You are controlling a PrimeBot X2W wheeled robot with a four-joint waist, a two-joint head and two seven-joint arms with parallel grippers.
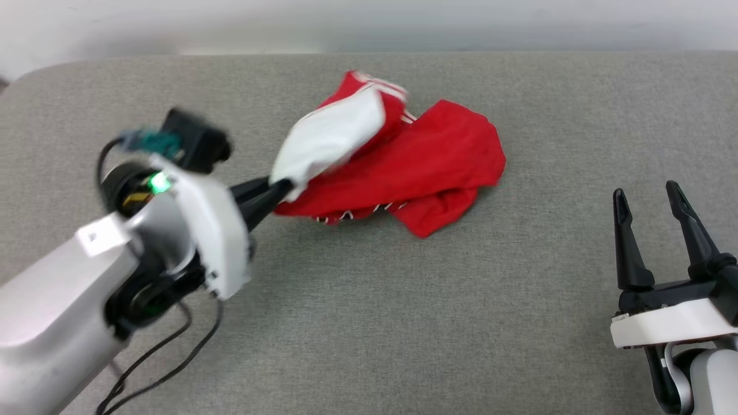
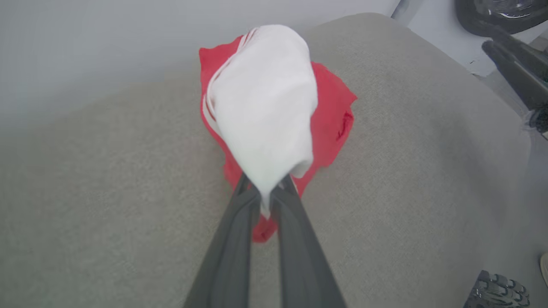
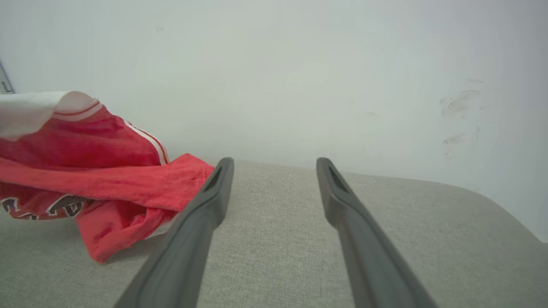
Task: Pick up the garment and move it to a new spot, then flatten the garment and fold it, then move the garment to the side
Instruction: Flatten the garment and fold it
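The garment (image 1: 426, 164) is a crumpled red jersey T-shirt lying on the grey padded surface, a white sleeve (image 1: 331, 135) raised on its left side. My left gripper (image 1: 281, 189) is shut on that sleeve's edge; in the left wrist view the white sleeve (image 2: 265, 102) bulges up from between my pinched fingers (image 2: 233, 239), red cloth (image 2: 334, 115) behind it. Black lettering (image 3: 64, 207) shows on a lower fold in the right wrist view. My right gripper (image 1: 648, 199) stands open at the right, apart from the garment (image 3: 107, 179), nothing between its fingers (image 3: 205, 205).
The grey padded surface (image 1: 369, 323) reaches a pale wall (image 3: 299, 77) at the back. Black cables (image 1: 155, 369) hang under my left forearm. Dark equipment (image 2: 509, 51) stands beyond the surface's edge in the left wrist view.
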